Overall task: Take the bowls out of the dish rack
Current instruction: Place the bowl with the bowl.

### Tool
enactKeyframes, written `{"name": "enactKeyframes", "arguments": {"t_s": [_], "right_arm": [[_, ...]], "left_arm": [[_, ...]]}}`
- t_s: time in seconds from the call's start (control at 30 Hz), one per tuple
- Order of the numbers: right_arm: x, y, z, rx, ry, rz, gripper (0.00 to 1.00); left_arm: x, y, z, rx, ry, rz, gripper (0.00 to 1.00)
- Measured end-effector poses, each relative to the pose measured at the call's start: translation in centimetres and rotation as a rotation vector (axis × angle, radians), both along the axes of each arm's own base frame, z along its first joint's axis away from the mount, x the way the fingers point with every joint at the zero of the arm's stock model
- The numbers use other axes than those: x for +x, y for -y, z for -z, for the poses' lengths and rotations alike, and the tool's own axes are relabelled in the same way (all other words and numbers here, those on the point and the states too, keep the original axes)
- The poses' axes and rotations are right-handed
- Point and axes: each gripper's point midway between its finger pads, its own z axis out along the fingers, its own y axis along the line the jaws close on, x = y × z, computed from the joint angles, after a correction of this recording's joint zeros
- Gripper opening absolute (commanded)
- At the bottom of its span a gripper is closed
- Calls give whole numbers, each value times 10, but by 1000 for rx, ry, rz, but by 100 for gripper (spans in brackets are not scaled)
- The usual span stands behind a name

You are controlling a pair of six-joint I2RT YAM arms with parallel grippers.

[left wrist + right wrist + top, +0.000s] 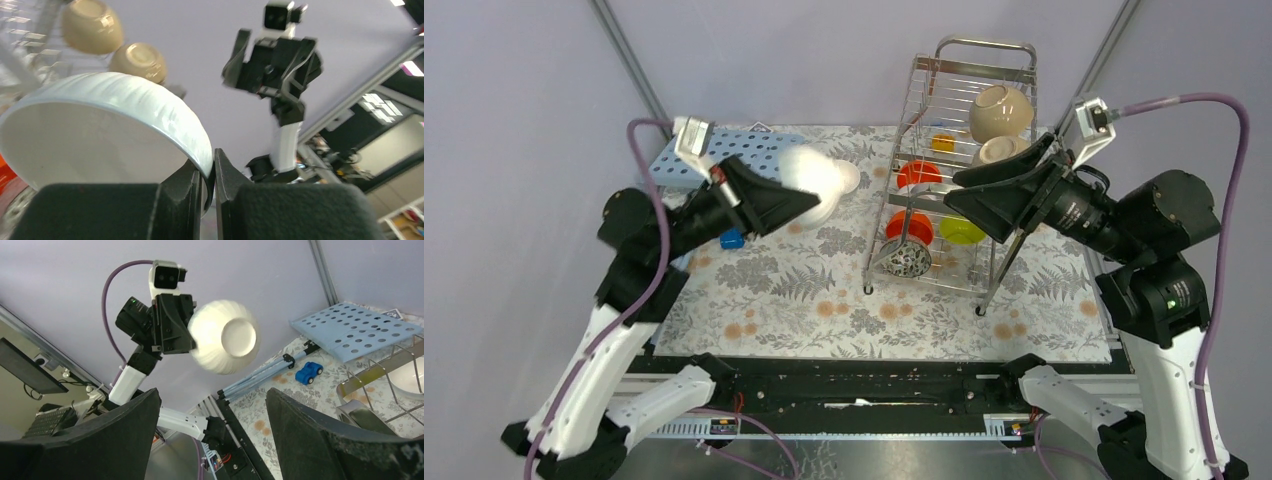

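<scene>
A white bowl (809, 175) is held off the dish rack (929, 100), in the air, its rim pinched between the jaws of the left gripper (812, 203). In the left wrist view the rim of the white bowl (100, 130) is seen clamped between the two pads of the left gripper (210, 185), one pad inside the bowl and one outside, with the rest of the bowl hanging out to one side of the jaws. From the right wrist view the white bowl (225, 337) is shown blurred, its base turned toward that camera, beside the left gripper (191, 340). Past the left jaws, two cream bowls (92, 25) are seen in the rack's upper tier. In the lower tier two orange-red bowls (918, 175), a lime-green bowl (962, 230) and a speckled bowl (907, 260) are lodged upright. The jaws of the right gripper (952, 190) are spread wide at the rack's side, just beside the cream bowls, and nothing is gripped between them; the same gap is seen in the right wrist view (212, 395). Below the left jaws a floral mat (824, 290) is spread, on which a blue toy car (732, 240) and a light-blue perforated board (724, 150) are laid.
</scene>
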Motion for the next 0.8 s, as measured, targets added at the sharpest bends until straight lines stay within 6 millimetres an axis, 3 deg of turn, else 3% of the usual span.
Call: {"name": "enactKeyframes", "arguments": {"t_s": [0.17,0.3,0.47,0.53,0.63,0.7,0.8], "right_arm": [[4,-8,7,-48,-19,-26,81],[8,-18,3,-81,-24,-54,81],[13,-39,-7,-102,-4,-106,80],[8,-57,-6,-129,1,-147,80],[-10,-99,-5,-189,23,-221,80],[-18,-126,11,-250,21,-243,79],[-12,-142,44,-346,-14,-193,78]], "left_arm": [[-14,-26,57,166,-37,-127,0],[-9,-37,116,325,-118,-194,0],[-6,-48,175,490,-200,-229,0],[-8,-51,188,534,-209,-234,0],[-8,-56,197,583,-195,-242,0],[-7,-58,200,603,-178,-248,0],[-6,-61,206,635,-153,-258,0]]}}
